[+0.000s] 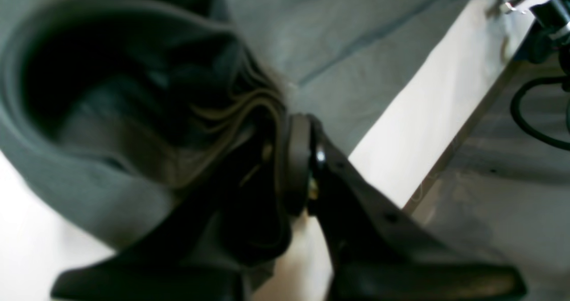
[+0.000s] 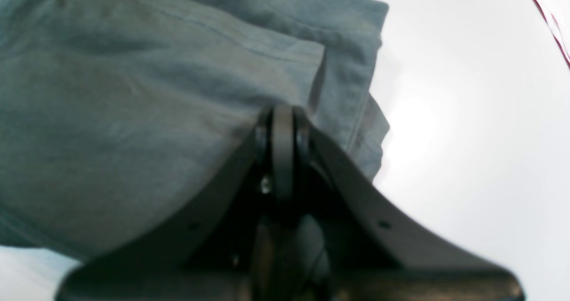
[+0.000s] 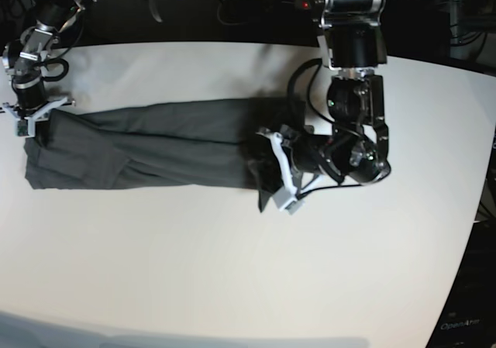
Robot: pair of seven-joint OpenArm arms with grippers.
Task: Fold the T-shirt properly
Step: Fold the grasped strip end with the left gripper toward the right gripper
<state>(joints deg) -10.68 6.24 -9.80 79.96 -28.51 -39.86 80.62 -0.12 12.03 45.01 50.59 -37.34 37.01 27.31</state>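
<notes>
Left wrist view: my left claw (image 1: 285, 158) is clamped on bunched folds of the T-shirt (image 1: 356, 38), which spreads beyond it across the white desk (image 1: 445, 114). At the shirt's far end, my right claw (image 2: 282, 132) pinches its edge, jaws closed.

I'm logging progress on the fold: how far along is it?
Done: the T-shirt lies as a long narrow band on the table, sides apparently folded in. In hand: the left hand and right hand each pinch one end. Left: folding it end to end.
</notes>
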